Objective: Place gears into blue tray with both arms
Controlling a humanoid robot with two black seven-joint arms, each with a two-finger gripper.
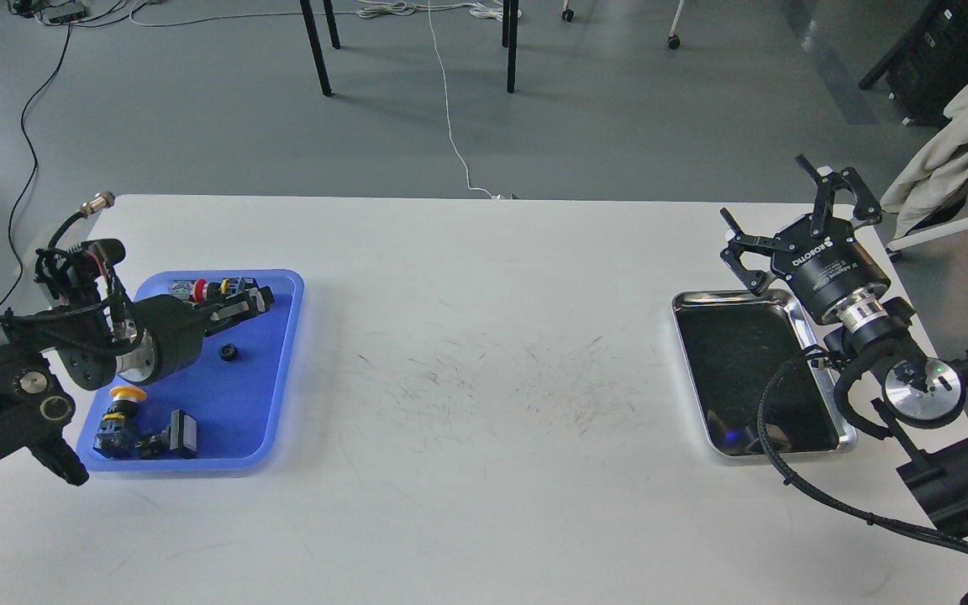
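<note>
The blue tray lies at the table's left. One small black gear rests on its floor near the middle. My left gripper reaches in from the left and hovers over the tray's far half, just above and beyond the gear. Its fingers form one narrow wedge and look shut; nothing shows between them. At the far right, my right gripper is raised above the back edge of the steel tray, its clawed fingers spread wide open and empty.
Push-button switches lie in the blue tray: a red-capped one at the back, a yellow-capped one and a black one at the front. A shiny steel tray sits at the right. Scuffed white table between them.
</note>
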